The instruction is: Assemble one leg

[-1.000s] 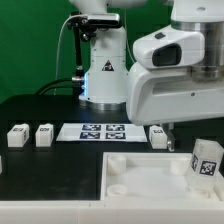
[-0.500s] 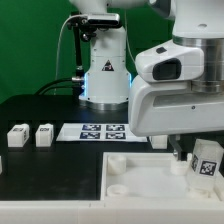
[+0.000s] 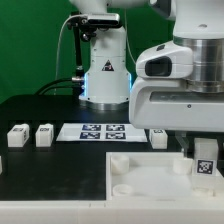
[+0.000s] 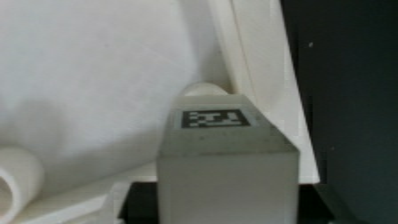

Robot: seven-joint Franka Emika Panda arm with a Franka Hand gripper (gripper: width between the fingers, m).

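A small white plastic leg [image 3: 205,160], bearing a black-and-white square tag on one face, is being held clamped between the fingers [image 4: 139,203]. It is being kept upright on the large white square tray-like part [image 3: 140,185], close to that tray's edge on the exterior view's right. In the wrist view the tray's raised rim is being seen running just beside the leg, with the black counter [image 3: 50,185] lying beyond that rim. The leg's lower end is touching the tray. A round corner socket [image 4: 15,185] of the tray is being shown only in part, apart from the leg, with bare white tray floor between them.

Two similar small white tagged blocks [image 3: 17,137] [image 3: 43,134] are being left standing well apart from the tray, beyond its corner on the exterior view's left. A third block [image 3: 158,137] is being partly hidden by the white arm [image 3: 175,95], just beyond the tray's far edge. The thin flat white marker board [image 3: 100,131] is lying beyond that same far edge. Open black counter is being left along the tray's edge on the exterior view's left.
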